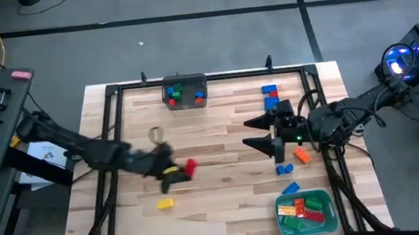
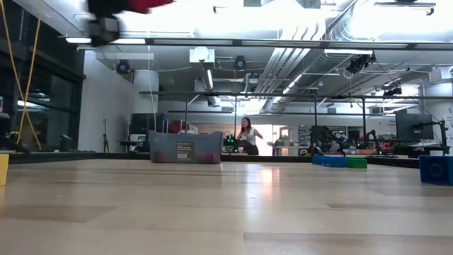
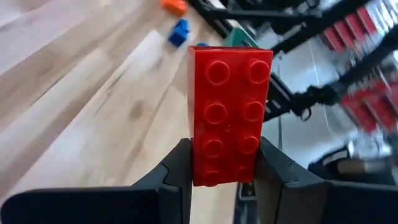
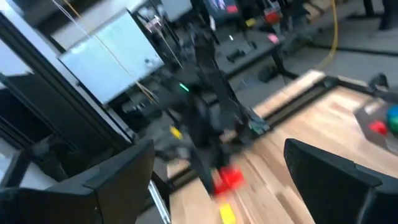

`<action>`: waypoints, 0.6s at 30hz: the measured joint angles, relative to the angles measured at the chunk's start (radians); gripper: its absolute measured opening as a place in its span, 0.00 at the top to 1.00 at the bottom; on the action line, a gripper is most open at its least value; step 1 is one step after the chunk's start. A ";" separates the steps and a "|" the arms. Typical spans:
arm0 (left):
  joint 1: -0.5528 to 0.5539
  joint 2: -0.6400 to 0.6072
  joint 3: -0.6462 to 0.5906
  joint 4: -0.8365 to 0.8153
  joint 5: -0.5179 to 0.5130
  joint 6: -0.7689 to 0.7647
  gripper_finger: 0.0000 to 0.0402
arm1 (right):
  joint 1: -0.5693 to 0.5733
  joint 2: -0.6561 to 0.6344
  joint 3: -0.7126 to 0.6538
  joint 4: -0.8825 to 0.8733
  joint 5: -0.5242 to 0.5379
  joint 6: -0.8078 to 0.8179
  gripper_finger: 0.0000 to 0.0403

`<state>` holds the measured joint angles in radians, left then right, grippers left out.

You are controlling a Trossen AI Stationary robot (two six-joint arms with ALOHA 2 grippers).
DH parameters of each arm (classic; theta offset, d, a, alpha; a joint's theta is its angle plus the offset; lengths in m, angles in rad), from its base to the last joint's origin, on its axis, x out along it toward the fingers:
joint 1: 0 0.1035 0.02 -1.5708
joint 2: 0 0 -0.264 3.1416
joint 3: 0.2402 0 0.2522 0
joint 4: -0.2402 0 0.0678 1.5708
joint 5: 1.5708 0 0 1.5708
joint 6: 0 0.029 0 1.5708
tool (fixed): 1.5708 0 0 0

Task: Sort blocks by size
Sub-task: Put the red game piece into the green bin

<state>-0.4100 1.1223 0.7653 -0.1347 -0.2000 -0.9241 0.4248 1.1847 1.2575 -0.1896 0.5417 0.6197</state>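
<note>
My left gripper (image 1: 176, 173) hangs over the table's left middle, shut on a red eight-stud block (image 3: 229, 93). In the low view that block (image 2: 138, 5) shows high at the top edge. A yellow block (image 1: 165, 204) lies on the wood nearer the front. My right gripper (image 1: 253, 134) stands open over the right middle with nothing between its fingers. Blue blocks (image 1: 270, 91) and an orange one (image 1: 301, 154) lie on the table around it. My left gripper pinches the red block's two long sides at one end (image 3: 214, 171) between its two fingers (image 3: 177, 171). The fingers slant down toward the table's right and lie along the block. The block sticks out past the fingertips, studs showing, lifted clear of the table.
A dark grey bin (image 1: 183, 82) with a few blocks stands at the far edge. A teal tray (image 1: 323, 198) holding several longer blocks sits at the near right. A black frame (image 1: 112, 113) runs round the table. Bare wood lies in the middle.
</note>
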 joint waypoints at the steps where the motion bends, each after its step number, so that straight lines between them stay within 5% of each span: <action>1: 0.033 0.058 0.016 0.055 0.047 0.053 0.79 | 0.000 0.000 0.000 0.026 0.000 -0.017 0.12; 7: 0.134 0.474 0.227 0.390 0.262 0.320 0.79 | 0.000 -0.001 0.000 0.176 0.007 -0.110 0.12; 18: 0.129 1.082 0.887 0.418 0.438 0.540 0.79 | 0.000 -0.003 0.000 0.206 0.008 -0.150 0.12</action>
<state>-0.2813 2.2044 1.6519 0.2831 0.2377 -0.3839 0.4248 1.1820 1.2572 0.0169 0.5495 0.4702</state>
